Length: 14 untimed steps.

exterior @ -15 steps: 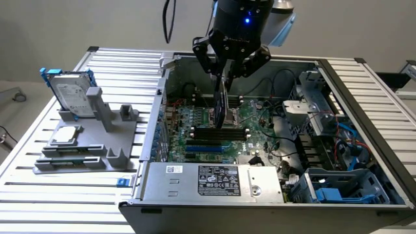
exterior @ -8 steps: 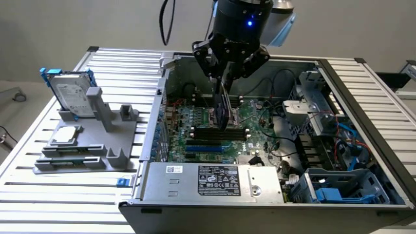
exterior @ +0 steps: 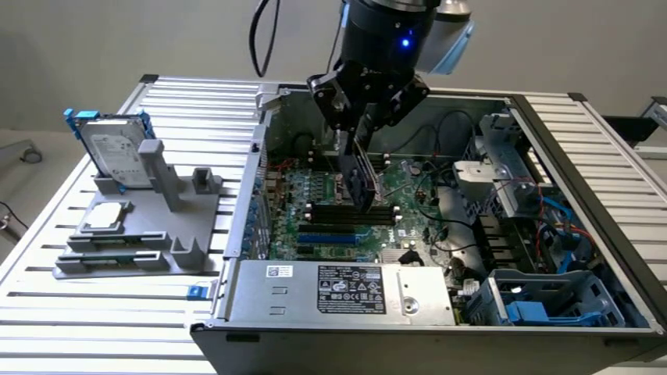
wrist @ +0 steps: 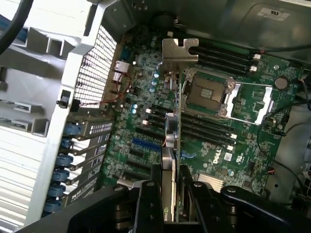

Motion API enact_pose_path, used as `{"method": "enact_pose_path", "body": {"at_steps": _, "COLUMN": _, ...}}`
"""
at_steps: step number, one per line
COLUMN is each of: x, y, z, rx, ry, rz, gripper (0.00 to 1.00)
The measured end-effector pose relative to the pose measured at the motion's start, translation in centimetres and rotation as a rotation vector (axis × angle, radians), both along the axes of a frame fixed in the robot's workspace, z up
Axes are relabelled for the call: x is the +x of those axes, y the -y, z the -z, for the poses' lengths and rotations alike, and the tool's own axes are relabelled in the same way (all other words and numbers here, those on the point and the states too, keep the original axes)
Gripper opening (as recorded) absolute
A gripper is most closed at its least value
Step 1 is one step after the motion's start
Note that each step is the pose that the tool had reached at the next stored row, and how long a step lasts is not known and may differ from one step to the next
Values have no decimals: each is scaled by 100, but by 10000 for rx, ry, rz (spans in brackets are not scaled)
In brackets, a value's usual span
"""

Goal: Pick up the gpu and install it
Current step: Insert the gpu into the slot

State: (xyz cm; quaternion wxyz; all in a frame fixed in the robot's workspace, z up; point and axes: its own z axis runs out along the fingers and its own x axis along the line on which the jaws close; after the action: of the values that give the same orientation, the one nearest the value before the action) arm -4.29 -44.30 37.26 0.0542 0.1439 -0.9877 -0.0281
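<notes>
Your black two-finger gripper [wrist: 169, 194] is clamped on the thin green gpu card with silver bracket [wrist: 179, 51], held above the green motherboard [wrist: 252, 141]. If the card tilts, it could miss its slot and strike components.

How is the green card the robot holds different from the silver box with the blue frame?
The gpu is clamped in the gripper above the motherboard, inside the computer case; the hard drive stands on the grey holder outside it. The gpu is a thin green card with a black cover; the hard drive is a thicker silver block with blue rails. Both stand on edge.
</notes>
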Motion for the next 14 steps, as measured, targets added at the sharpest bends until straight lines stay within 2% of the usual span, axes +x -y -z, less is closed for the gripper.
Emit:
{"method": "enact_pose_path", "body": {"at_steps": 7, "x": 0, "y": 0, "z": 32, "rx": 50, "ry": 11, "rz": -1276, "gripper": 26}}
{"method": "enact_pose_path", "body": {"at_steps": 14, "x": 0, "y": 0, "z": 58, "rx": 189, "ry": 66, "rz": -2498, "gripper": 26}}
